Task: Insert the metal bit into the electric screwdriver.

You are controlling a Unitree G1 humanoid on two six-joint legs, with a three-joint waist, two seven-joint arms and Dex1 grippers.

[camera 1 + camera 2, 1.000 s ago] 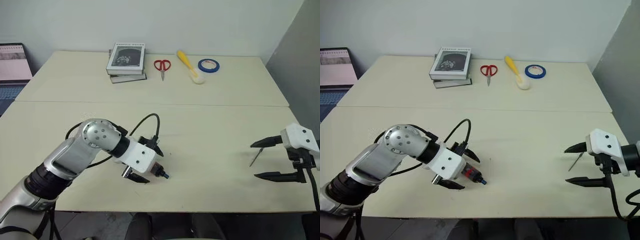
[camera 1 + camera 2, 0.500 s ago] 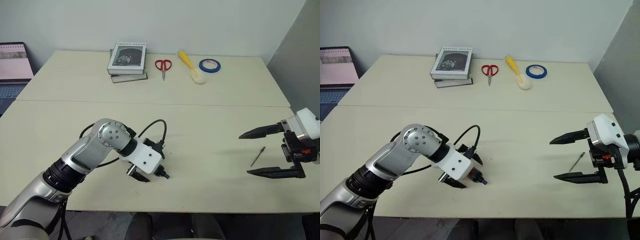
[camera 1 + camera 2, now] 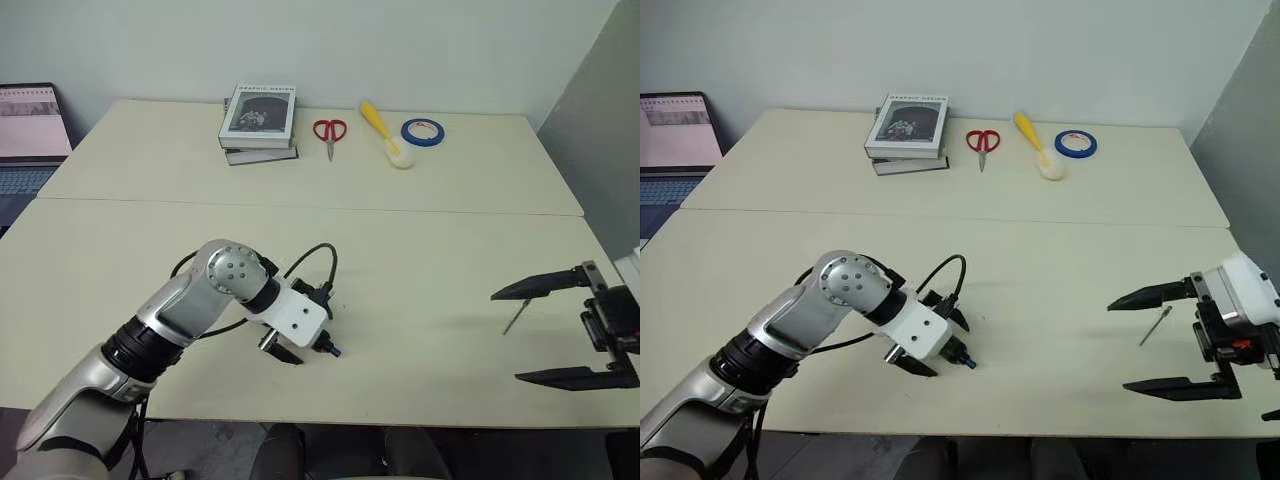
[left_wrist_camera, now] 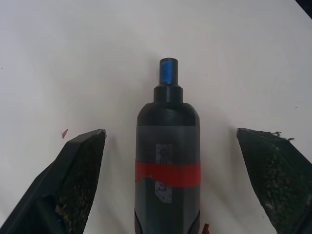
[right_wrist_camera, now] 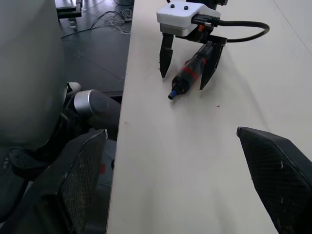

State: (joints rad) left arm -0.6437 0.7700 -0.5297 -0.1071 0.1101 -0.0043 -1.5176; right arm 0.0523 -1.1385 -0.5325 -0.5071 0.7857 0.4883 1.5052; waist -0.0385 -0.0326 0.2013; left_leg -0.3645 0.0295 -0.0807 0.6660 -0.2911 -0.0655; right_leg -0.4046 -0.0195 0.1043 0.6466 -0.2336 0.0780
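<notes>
Electric screwdriver [image 3: 952, 352]: stiff, smooth, apt to roll; best gripped around red-banded barrel. Lying near tabletop's [image 3: 1040, 250] front edge, between fingers of left claw [image 3: 930, 345], spread wide, empty, not touching. Metal bit [image 3: 1156, 325]: thin, light, slippery, awkward to pinch; flat near right edge, just beside wide-open, empty right claw [image 3: 1145, 342].

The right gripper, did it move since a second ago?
Yes. The right gripper has lifted and swung so that the metal bit, lying on the table, now shows between its open fingers rather than at the upper fingertip.
</notes>
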